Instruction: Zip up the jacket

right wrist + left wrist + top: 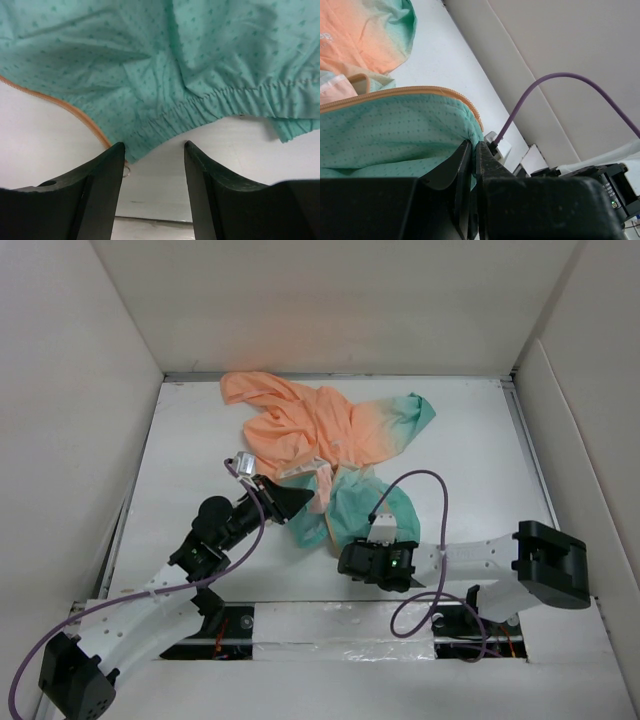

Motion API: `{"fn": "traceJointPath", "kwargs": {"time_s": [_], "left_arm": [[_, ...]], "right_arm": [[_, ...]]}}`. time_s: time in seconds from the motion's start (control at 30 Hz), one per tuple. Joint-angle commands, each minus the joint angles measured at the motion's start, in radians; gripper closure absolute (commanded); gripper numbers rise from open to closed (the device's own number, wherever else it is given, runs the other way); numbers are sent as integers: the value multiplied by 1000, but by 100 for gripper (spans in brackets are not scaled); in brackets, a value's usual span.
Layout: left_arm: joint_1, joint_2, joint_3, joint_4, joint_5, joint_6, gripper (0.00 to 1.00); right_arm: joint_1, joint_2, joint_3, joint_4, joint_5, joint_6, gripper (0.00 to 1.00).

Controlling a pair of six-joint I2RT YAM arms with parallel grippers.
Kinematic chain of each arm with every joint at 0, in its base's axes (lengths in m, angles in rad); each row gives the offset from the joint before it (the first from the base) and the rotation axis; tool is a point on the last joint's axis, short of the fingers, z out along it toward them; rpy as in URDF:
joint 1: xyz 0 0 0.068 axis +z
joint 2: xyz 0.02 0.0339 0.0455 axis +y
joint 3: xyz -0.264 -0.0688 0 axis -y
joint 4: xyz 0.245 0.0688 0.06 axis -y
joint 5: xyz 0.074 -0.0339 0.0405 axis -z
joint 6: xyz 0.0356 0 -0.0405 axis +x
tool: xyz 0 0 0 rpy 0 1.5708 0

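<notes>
Walled table [190,470]: holds the crumpled jacket [320,435].
Left gripper [474,146]: fingers pressed together, pinching teal hem corner; clear only in wrist view.
Right gripper [154,146]: fingers spread before gathered hem.

The jacket [322,435] fades from peach-orange to dot-patterned teal.

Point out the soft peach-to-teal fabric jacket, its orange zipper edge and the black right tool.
Soft peach-to-teal fabric jacket [320,430]: top view, peach upper part.
Orange zipper edge [410,90]: left wrist view, curved teeth line.
Black right tool [153,146]: right wrist view, gap between open fingertips.
</notes>
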Motion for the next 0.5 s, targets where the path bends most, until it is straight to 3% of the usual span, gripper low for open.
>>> {"fn": "traceJointPath", "kwargs": {"time_s": [0.0, 0.2, 0.47], "left_arm": [[4, -14, -14, 79, 40, -9, 100], [4, -15, -23, 88, 69, -16, 100], [4, -35, -17, 70, 55, -9, 100]], "right_arm": [[7, 82, 41, -14, 29, 47, 43], [7, 109, 50, -31, 59, 92, 44], [7, 149, 48, -97, 52, 144, 65]]}}
